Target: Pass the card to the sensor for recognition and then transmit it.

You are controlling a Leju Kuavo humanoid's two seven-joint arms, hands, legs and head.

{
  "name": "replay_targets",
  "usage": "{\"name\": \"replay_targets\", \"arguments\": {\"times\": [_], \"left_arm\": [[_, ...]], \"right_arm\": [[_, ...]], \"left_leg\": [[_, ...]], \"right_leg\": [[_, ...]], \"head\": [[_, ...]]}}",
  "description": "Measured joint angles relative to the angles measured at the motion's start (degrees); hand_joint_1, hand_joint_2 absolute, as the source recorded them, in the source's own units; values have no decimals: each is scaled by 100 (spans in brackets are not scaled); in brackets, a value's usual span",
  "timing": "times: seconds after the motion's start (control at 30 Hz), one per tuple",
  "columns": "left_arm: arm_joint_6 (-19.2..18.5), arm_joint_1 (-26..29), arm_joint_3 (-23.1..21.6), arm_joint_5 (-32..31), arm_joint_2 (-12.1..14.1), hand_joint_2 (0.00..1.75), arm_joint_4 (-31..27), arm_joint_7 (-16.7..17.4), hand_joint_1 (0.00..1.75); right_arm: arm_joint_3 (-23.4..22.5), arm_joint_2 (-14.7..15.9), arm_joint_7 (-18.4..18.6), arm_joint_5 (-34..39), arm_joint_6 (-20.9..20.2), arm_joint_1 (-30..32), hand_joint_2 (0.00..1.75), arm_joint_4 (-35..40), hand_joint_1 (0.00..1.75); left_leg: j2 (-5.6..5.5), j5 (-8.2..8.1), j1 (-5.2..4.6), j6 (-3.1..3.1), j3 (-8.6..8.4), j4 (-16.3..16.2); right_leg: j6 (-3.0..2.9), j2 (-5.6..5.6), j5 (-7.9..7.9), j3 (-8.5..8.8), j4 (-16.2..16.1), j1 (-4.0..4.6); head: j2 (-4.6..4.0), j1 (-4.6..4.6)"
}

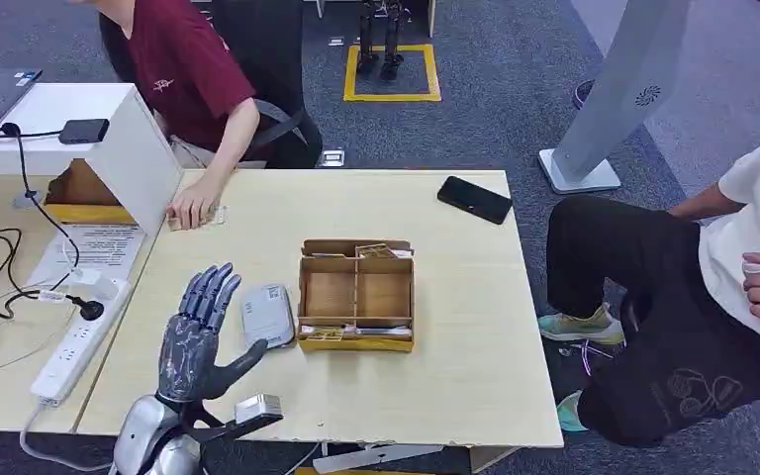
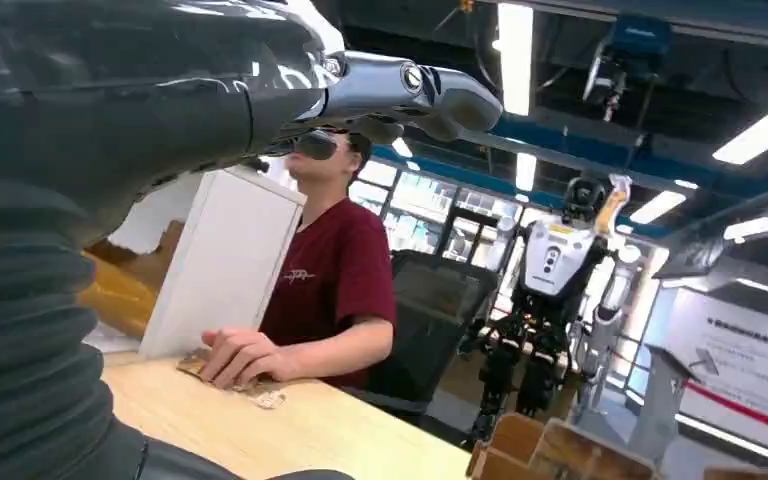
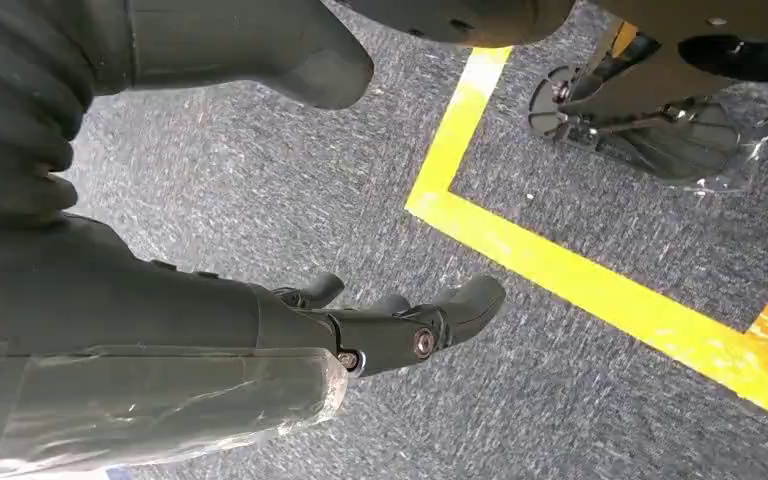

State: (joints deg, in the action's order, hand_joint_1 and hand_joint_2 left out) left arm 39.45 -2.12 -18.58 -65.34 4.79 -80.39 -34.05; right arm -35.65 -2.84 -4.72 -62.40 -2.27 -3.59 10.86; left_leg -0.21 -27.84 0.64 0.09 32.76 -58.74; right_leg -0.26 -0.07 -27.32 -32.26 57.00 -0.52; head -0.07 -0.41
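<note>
My left hand (image 1: 198, 336) is raised over the table's front left, fingers spread and upright, holding nothing; the left wrist view has its fingers (image 2: 400, 95) against the ceiling. Just right of it lies a grey card sensor (image 1: 267, 315). A wooden compartment box (image 1: 356, 259) with cards in its back and front slots stands mid-table. A person in a red shirt presses a hand (image 1: 195, 208) on a small card (image 1: 220, 215) at the table's far left, also seen as a card (image 2: 265, 397) under that hand (image 2: 240, 355). My right hand (image 3: 400, 325) hangs over grey carpet, empty, fingers loosely bent.
A black phone (image 1: 474, 199) lies at the table's far right. A white stand (image 1: 124, 148) and a power strip (image 1: 74, 346) with cables are on the left desk. A second person (image 1: 712, 297) sits close to the table's right edge, near a kiosk base (image 1: 579, 176).
</note>
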Motion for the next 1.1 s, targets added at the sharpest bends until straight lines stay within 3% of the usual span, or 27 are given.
{"name": "replay_targets", "arguments": {"times": [0.23, 0.4, 0.53, 0.73, 1.1], "left_arm": [[9, 10, -50, -344, 77, 175, 308, 229, 0], [13, 98, -57, -882, 76, 175, 341, 208, 0], [13, 109, -59, -965, -55, 175, 381, -2, 0], [13, 13, -59, -1070, -249, 175, 501, 164, 0], [13, -1, -59, -1068, -299, 175, 577, 184, 0]], "right_arm": [[0, 2, 7, -85, -13, -40, 175, 2, 0], [0, 2, 11, -133, -35, -48, 175, 2, 0], [0, 2, 61, -175, -79, -71, 175, 2, 0], [0, 0, 92, -179, -72, -131, 175, 2, 0], [0, 0, 92, -179, -72, -138, 175, 2, 0]], "left_leg": [[0, 0, 0, 0, 0, 0], [0, 0, 0, 0, 0, 0], [-1, 0, -1, 1, 0, -1], [1, 0, -1, 1, -1, -3], [0, -1, 0, 1, 1, -3]], "right_leg": [[0, 0, 0, 0, 0, 0], [0, 0, 0, 0, 0, 0], [0, -2, 0, 0, -2, -1], [1, -1, 1, 1, -1, -1], [1, 0, 0, 0, -1, -1]], "head": [[0, 2], [0, 2], [0, 2], [0, 2], [0, 0]]}}
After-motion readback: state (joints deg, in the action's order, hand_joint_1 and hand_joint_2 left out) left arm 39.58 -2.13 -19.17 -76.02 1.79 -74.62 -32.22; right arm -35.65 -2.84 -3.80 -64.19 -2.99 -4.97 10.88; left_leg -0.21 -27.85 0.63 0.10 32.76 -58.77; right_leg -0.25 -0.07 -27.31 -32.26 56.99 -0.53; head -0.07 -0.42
